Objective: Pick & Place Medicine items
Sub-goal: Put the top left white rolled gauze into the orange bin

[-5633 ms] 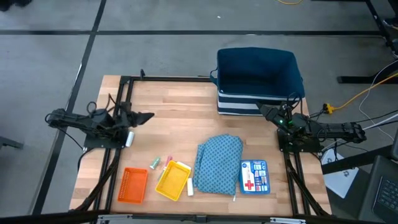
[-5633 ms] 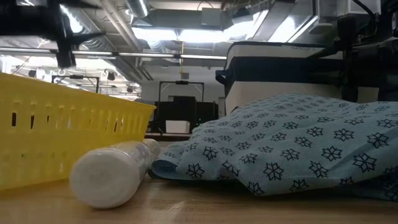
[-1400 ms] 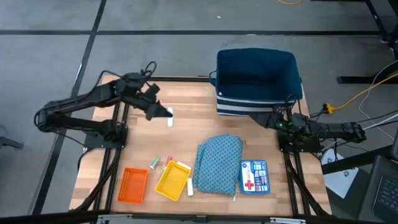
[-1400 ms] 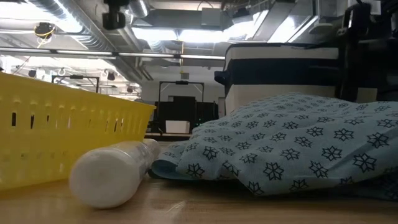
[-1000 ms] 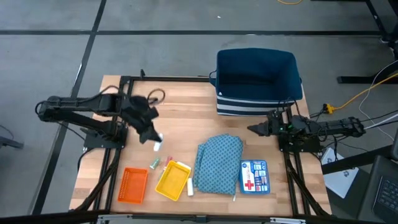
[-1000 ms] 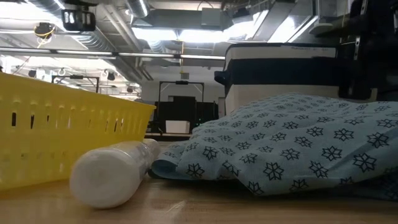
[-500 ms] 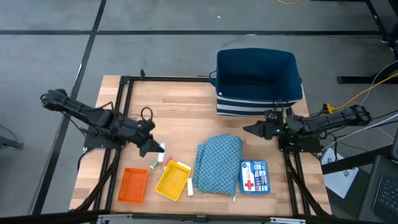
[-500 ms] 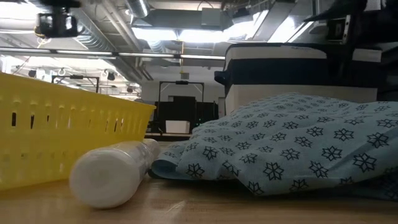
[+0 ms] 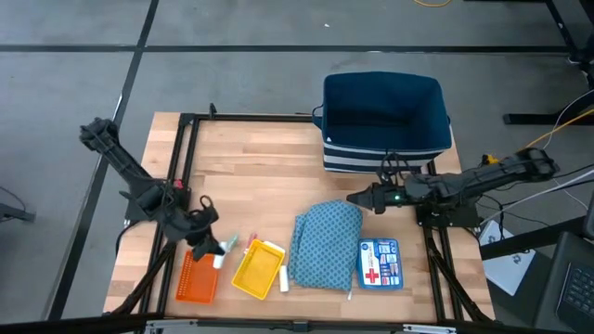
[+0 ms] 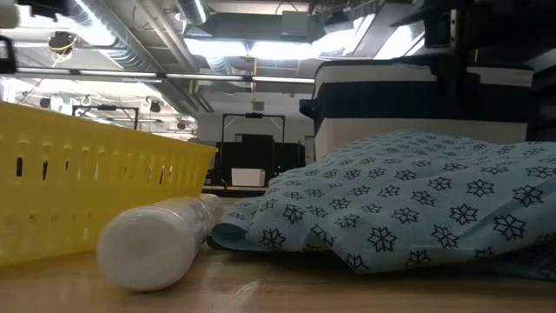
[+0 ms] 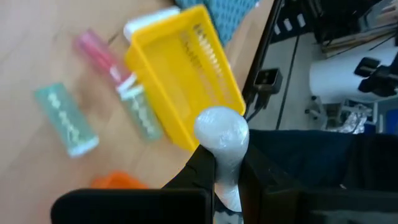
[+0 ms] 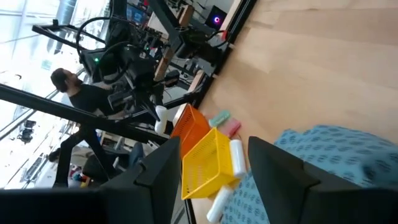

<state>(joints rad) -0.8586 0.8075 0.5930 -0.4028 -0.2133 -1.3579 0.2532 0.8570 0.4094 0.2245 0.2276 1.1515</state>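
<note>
Dropped toward the table's [image 9: 278, 167] front-left edge: left hand [image 9: 213, 252] pinching a white tube [image 11: 222, 135], over the orange tray [image 9: 198, 276] (bare wood behind). Right hand [image 9: 355, 199] spread, beside the cloth [image 9: 325, 243].

On my wooden table [image 9: 269, 176], a dark blue bin [image 9: 385, 116] with striped sides sits at the far edge. A blue patterned cloth [image 9: 324, 243] lies crumpled beside a first-aid card [image 9: 380, 263]. A yellow basket [image 9: 258, 269] and an orange basket [image 9: 198, 277] stand near the front edge. A person [image 12: 78, 93] sits beyond the table.
</note>
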